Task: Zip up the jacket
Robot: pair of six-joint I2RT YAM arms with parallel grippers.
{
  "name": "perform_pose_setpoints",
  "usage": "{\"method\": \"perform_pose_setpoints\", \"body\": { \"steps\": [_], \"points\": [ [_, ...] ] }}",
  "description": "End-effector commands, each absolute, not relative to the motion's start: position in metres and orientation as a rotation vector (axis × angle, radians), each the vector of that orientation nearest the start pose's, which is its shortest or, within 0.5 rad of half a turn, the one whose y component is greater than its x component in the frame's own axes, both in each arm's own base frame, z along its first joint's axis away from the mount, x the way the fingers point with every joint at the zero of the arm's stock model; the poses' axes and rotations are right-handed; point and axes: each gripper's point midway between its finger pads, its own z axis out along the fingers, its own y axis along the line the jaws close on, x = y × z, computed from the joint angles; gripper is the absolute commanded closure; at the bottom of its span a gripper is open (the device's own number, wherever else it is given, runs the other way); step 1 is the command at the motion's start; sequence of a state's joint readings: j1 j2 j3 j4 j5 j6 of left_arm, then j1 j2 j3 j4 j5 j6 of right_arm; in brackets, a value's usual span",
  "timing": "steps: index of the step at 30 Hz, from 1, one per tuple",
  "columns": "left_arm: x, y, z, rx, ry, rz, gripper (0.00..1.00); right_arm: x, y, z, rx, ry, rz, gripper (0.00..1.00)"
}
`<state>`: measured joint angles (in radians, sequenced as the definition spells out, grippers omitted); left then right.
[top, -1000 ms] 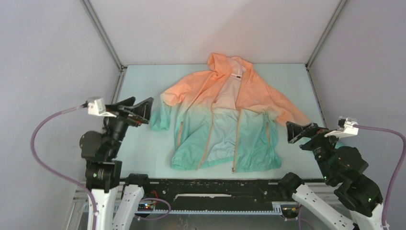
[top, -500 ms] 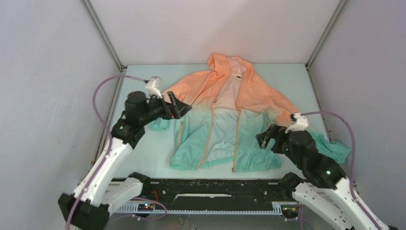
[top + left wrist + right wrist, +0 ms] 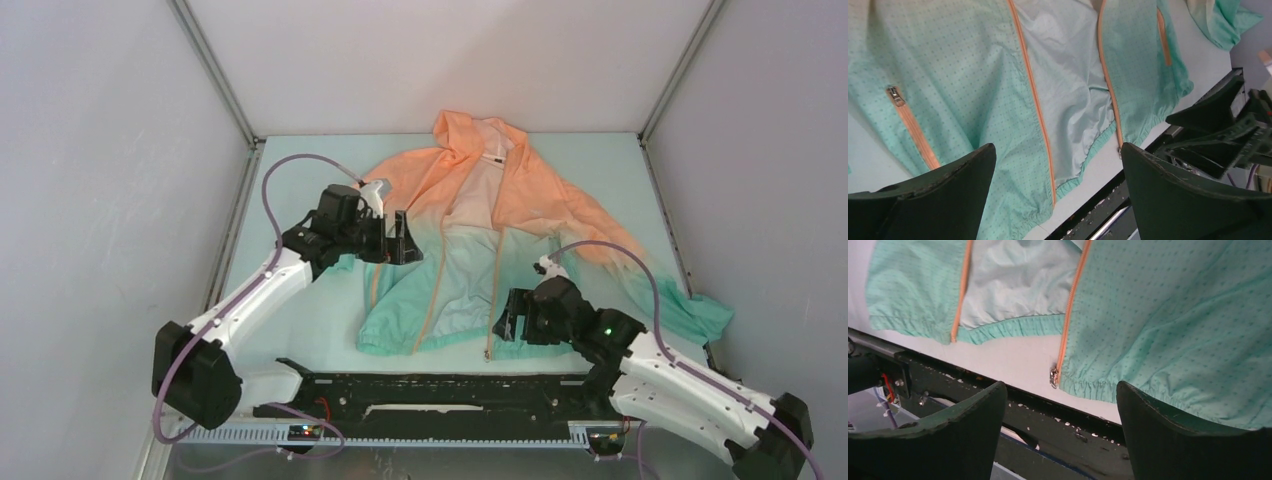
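Note:
The jacket (image 3: 470, 235) lies flat and unzipped on the table, peach-orange hood at the far side, mint-teal hem at the near edge. Its two orange zipper edges run apart down the middle. The metal slider (image 3: 1053, 376) sits at the hem end of the right panel's zipper, also seen in the left wrist view (image 3: 1120, 148). My left gripper (image 3: 402, 238) is open and empty, above the jacket's left chest. My right gripper (image 3: 512, 318) is open and empty, above the right panel's hem, just right of the slider.
The black rail (image 3: 450, 385) carrying the arm bases runs along the near table edge, close under the hem. Grey walls and metal posts (image 3: 215, 70) enclose the table. A side pocket zipper (image 3: 910, 122) sits on the left panel.
Both arms swung in from the sides over the jacket. The left gripper went right to the left chest, the right gripper went left and down to the hem. The jacket has not moved.

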<state>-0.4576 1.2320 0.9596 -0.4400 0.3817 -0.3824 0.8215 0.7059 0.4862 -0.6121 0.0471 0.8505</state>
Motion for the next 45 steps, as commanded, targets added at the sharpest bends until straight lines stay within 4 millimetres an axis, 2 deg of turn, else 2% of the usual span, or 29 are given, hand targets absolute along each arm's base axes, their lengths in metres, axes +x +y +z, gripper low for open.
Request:
{"method": "perform_pose_setpoints", "body": {
  "steps": [1,4,10,12,15,17,20,25,34,45],
  "points": [
    [0.253,-0.233,0.174,0.387,2.367,-0.923,0.01,0.143,0.194,0.08,0.178,2.515,0.722,0.2],
    [0.249,-0.239,0.166,0.415,2.396,-0.917,0.04,0.146,0.194,0.069,0.231,2.535,0.658,0.23],
    [0.24,-0.251,0.153,0.472,2.444,-0.883,0.09,0.151,0.183,0.051,0.49,2.55,0.529,0.46],
    [0.237,-0.259,0.154,0.512,2.476,-0.842,0.1,0.151,0.181,0.048,0.542,2.55,0.497,0.5],
    [0.239,-0.274,0.169,0.539,2.472,-0.841,0.12,0.151,0.18,0.046,0.577,2.535,0.443,0.51],
    [0.244,-0.277,0.171,0.527,2.456,-0.837,0.12,0.15,0.18,0.044,0.579,2.523,0.398,0.51],
    [0.254,-0.264,0.158,0.498,2.461,-0.719,0.18,0.146,0.188,0.042,0.549,2.529,0.359,0.5],
    [0.238,-0.261,0.147,0.532,2.48,-0.763,0.2,0.14,0.193,0.038,0.486,2.538,0.228,0.47],
    [0.238,-0.258,0.161,0.546,2.431,-0.759,0.2,0.135,0.197,0.024,0.305,2.571,-0.024,0.44],
    [0.237,-0.255,0.165,0.549,2.417,-0.748,0.2,0.126,0.204,0.0,0.227,2.644,-0.108,0.45]
  ]
}}
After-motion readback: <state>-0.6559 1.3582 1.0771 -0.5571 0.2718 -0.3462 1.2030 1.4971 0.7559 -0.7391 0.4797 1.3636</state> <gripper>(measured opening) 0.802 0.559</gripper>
